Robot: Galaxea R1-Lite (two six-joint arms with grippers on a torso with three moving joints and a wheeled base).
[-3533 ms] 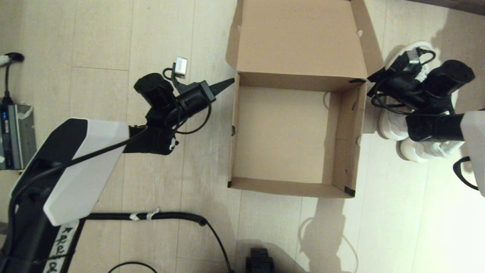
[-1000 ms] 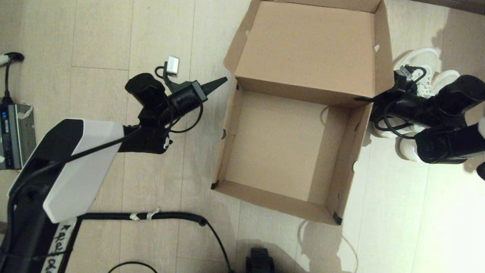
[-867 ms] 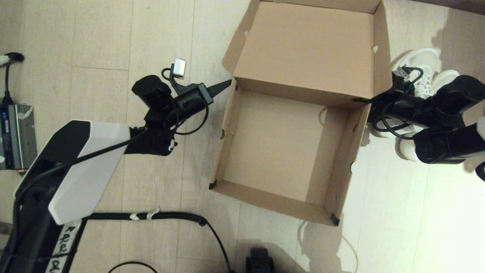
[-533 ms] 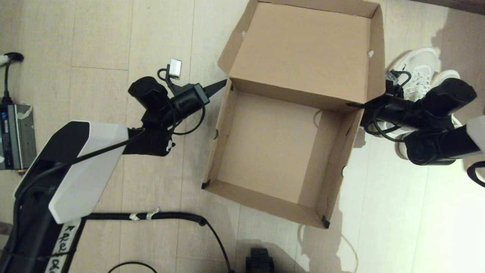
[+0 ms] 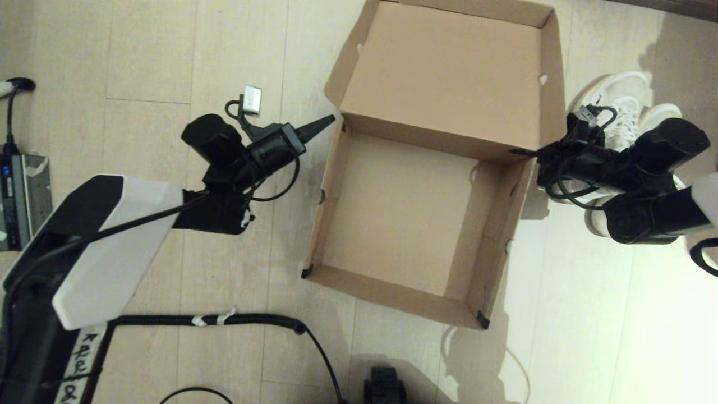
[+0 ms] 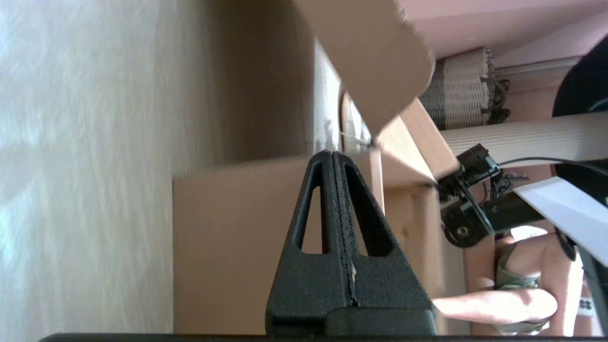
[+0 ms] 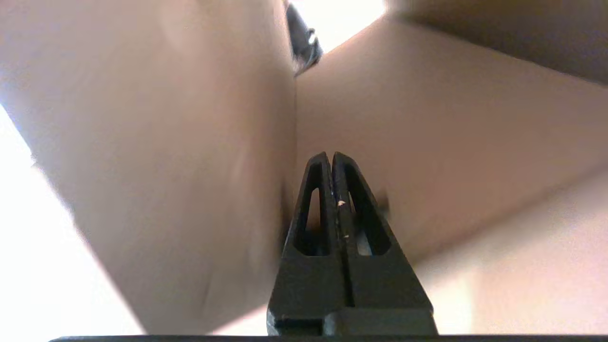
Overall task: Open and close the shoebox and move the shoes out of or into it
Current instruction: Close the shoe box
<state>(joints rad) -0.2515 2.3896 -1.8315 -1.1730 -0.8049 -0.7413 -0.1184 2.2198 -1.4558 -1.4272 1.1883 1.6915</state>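
Note:
The brown shoebox (image 5: 392,224) lies open and empty on the floor, skewed, its lid (image 5: 449,73) folded back. My left gripper (image 5: 331,118) is shut, with its tip at the box's back left corner. My right gripper (image 5: 514,151) is also shut, its tip against the back right corner where lid meets wall. The white shoes (image 5: 617,104) stand outside the box on the right, partly hidden behind my right arm. In the left wrist view the shut left gripper (image 6: 331,153) points at the box's side wall (image 6: 228,247). In the right wrist view the shut right gripper (image 7: 331,154) sits close against cardboard (image 7: 427,118).
A grey power unit (image 5: 17,196) lies at the far left. A black corrugated hose (image 5: 213,320) runs along the floor near me, and a small black object (image 5: 384,384) sits at the front. A person's arm (image 6: 498,304) shows beyond the box.
The box has turned from square to skewed and slid to the left, with my right gripper at its back right corner. My left gripper has stayed near the back left corner, shifting slightly.

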